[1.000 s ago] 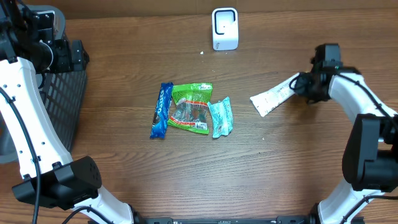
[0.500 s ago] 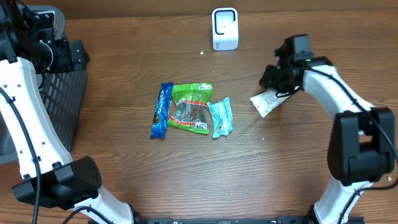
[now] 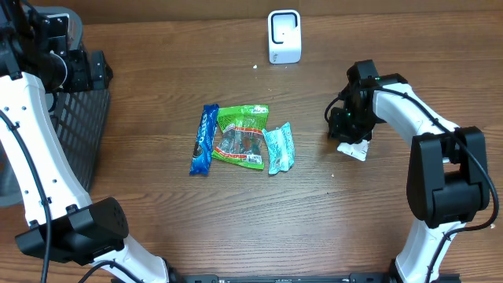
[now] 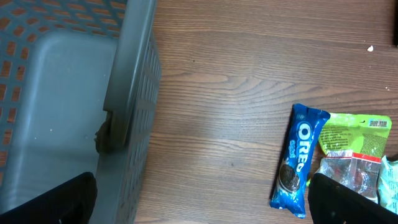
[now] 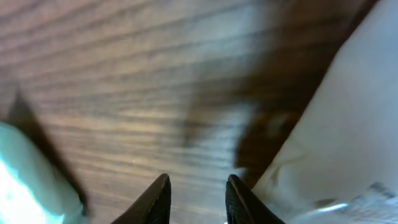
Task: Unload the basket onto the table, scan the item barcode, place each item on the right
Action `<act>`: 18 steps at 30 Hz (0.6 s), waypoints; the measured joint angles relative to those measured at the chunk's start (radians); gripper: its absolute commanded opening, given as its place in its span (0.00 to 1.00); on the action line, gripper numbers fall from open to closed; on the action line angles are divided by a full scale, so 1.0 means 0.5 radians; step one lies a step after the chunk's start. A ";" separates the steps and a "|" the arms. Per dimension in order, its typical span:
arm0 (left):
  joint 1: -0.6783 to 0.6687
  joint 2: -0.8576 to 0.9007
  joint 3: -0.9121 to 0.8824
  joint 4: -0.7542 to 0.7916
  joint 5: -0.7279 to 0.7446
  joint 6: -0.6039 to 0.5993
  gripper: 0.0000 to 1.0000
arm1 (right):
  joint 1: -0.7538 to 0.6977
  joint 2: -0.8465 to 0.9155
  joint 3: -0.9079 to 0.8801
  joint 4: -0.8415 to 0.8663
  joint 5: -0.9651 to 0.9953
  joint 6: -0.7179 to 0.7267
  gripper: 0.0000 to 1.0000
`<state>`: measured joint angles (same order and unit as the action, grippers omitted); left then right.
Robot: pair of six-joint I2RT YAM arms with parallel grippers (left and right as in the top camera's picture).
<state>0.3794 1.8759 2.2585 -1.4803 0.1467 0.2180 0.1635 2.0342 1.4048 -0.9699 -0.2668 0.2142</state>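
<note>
A white packet (image 3: 356, 150) lies on the table, mostly hidden under my right gripper (image 3: 346, 126). In the right wrist view the white packet (image 5: 348, 124) fills the right side, just outside the right finger. My right gripper (image 5: 198, 186) is a little open, with only bare wood between its fingertips. The white barcode scanner (image 3: 284, 36) stands at the back centre. My left gripper (image 4: 202, 211) is wide open over the basket's edge and holds nothing.
A blue Oreo pack (image 3: 204, 140), a green packet (image 3: 242, 136) and a teal packet (image 3: 278, 148) lie side by side mid-table. The Oreo pack (image 4: 300, 163) also shows in the left wrist view. A dark mesh basket (image 3: 78, 134) stands at the left edge.
My right arm swung left and came down over the white packet, which went from sticking out flat to lying mostly under the gripper. Its jaws parted slightly. The left arm stayed still.
</note>
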 measured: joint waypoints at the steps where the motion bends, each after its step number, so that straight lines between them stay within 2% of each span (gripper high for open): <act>1: 0.000 0.000 0.000 -0.001 -0.001 -0.001 1.00 | 0.000 0.000 0.003 -0.008 -0.031 -0.035 0.36; 5: 0.000 0.000 0.000 0.000 0.000 0.000 1.00 | -0.022 -0.005 0.138 -0.069 -0.155 -0.124 0.42; 7: 0.000 0.000 0.000 0.000 0.000 -0.001 1.00 | -0.073 -0.021 0.279 -0.127 -0.200 -0.138 0.54; 9: 0.000 0.000 0.000 0.000 -0.001 -0.001 1.00 | -0.150 -0.050 0.391 -0.143 -0.230 -0.156 0.61; 13: 0.000 0.000 0.000 0.000 -0.001 0.000 1.00 | -0.413 -0.134 0.480 -0.119 -0.301 -0.182 0.64; 16: 0.000 0.000 0.000 0.001 -0.001 -0.001 0.99 | -0.608 -0.126 0.474 -0.103 -0.345 -0.210 0.73; 18: 0.000 0.000 0.000 0.000 0.000 0.000 1.00 | -0.701 -0.095 0.474 -0.098 -0.369 -0.288 0.75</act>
<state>0.3794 1.8759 2.2585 -1.4803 0.1467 0.2180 -0.1871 1.9865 1.6417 -1.0187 -0.4515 0.0700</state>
